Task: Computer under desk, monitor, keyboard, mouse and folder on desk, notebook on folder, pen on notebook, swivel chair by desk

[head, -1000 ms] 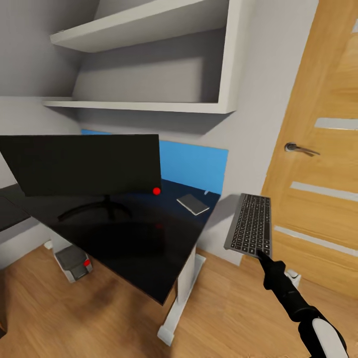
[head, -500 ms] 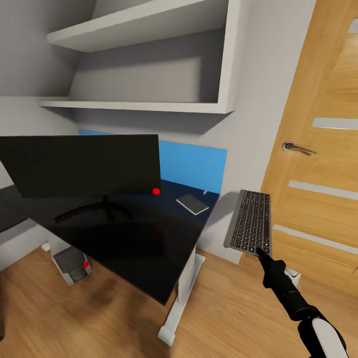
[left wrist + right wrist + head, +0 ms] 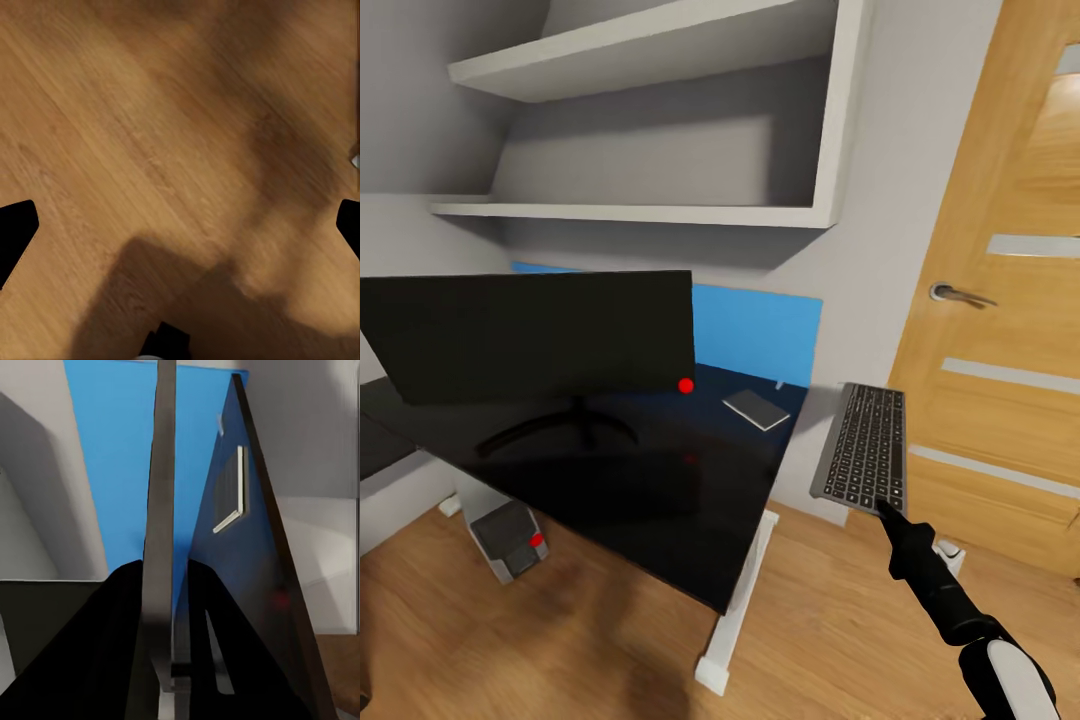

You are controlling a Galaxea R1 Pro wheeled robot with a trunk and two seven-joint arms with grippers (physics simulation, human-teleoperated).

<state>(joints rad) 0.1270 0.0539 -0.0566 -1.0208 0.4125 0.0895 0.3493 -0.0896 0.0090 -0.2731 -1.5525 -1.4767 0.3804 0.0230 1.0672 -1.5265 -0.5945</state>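
Keyboard (image 3: 863, 446) sits clamped in the right gripper (image 3: 884, 507) beside the glossy desk (image 3: 660, 490), near the wooden door (image 3: 1010, 300); left gripper (image 3: 180, 225) gapes over floorboards (image 3: 112, 112).

R arm (image 3: 945, 600): black forearm, white upper segment w/ grey trim.

The wide black flat-screen monitor (image 3: 530, 335) is standing on the glossy black table (image 3: 630, 480), with the small thin dark grey notebook (image 3: 756, 409) lying to its right. The light grey boxy computer tower (image 3: 508, 538) is sitting under the table. The flat grey-framed keyboard (image 3: 863, 447) is hanging right of the table, off its edge.
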